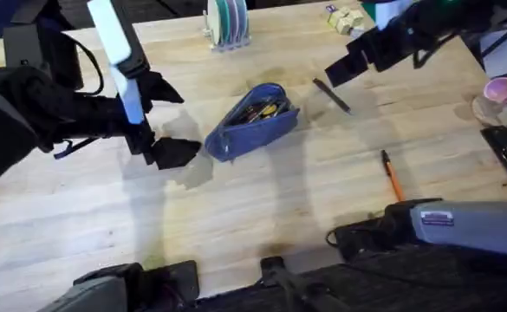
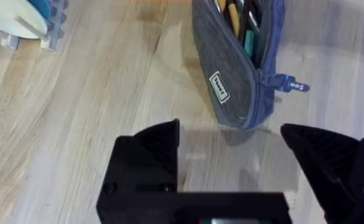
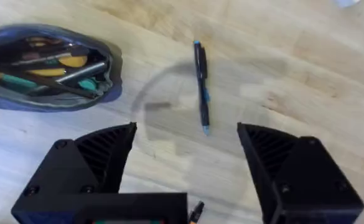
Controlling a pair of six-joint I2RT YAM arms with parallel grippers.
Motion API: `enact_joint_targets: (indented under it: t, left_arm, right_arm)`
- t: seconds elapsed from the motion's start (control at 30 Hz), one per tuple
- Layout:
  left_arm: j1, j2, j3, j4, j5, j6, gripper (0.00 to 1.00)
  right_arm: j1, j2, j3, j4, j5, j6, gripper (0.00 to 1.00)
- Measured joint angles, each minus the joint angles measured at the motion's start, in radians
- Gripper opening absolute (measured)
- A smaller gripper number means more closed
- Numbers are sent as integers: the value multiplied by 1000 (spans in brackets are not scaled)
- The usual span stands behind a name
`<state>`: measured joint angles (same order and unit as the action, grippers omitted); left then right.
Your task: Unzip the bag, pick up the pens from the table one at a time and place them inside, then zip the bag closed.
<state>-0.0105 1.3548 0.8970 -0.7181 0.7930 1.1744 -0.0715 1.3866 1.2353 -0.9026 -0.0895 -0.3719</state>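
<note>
The blue-grey bag lies unzipped at the table's middle, with several pens inside; its zipper pull sticks out at one end. The bag lies just beyond my open left gripper, which hovers left of it. In the right wrist view the bag gapes open. A thin dark pen lies right of the bag, and the same pen sits between and ahead of my open right gripper's fingers. An orange pen with a black end lies nearer the front right.
A rack of plates stands at the back centre, and small wooden blocks lie at the back right. Bowls and cups crowd the right edge, beside dark tools.
</note>
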Motion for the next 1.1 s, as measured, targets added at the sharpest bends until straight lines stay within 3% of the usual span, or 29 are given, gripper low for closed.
enact_joint_targets:
  t: [0.57, 1.1]
  left_arm:
    - [0, 0, 0, 0, 0, 0, 993]
    - [0, 0, 0, 0, 0, 0, 993]
  right_arm:
    - [0, 352, -9, 70, 15, 44, 997]
    - [0, 418, -10, 155, 82, 73, 998]
